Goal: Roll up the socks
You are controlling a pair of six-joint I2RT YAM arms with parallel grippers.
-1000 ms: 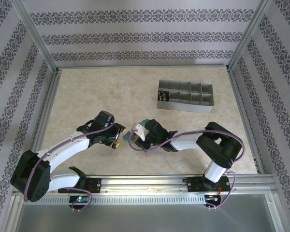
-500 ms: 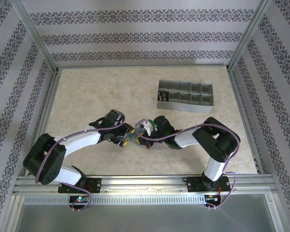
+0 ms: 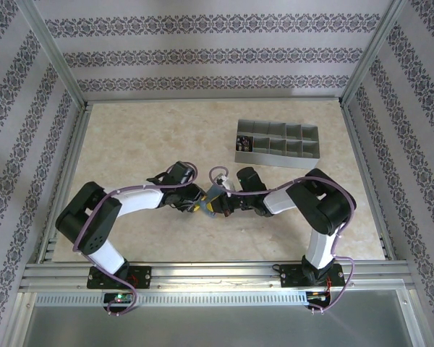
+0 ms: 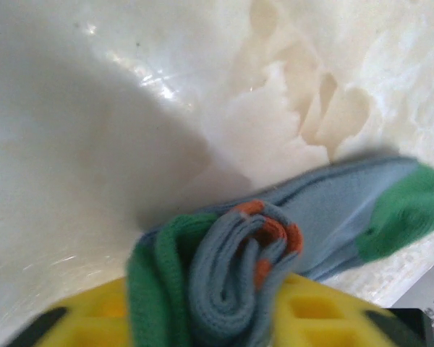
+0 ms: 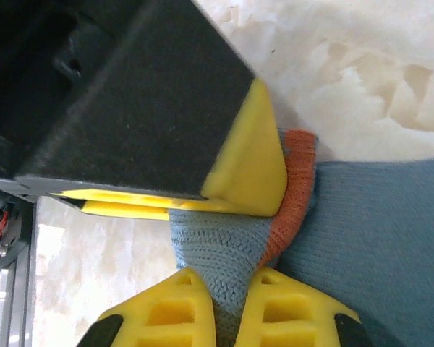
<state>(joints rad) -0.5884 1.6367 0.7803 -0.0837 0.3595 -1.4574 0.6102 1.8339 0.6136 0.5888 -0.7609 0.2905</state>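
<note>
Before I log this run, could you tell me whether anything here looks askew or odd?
Nothing is spilled or damaged. The blue-teal sock is only partly rolled: the left claw grips the bunched roll, the right claw pinches its fabric, and a flat, unrolled tail with a green patch sticks out.

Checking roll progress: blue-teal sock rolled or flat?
Partly rolled: blue-teal fabric sock, orange-banded end coiled between yellow fingers; green-tipped rest lies flat.

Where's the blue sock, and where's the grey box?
blue sock [image 4: 333, 217]: left wrist view, on its flat blue part.
grey box [image 3: 275, 160]: top external view, on its front wall.
</note>
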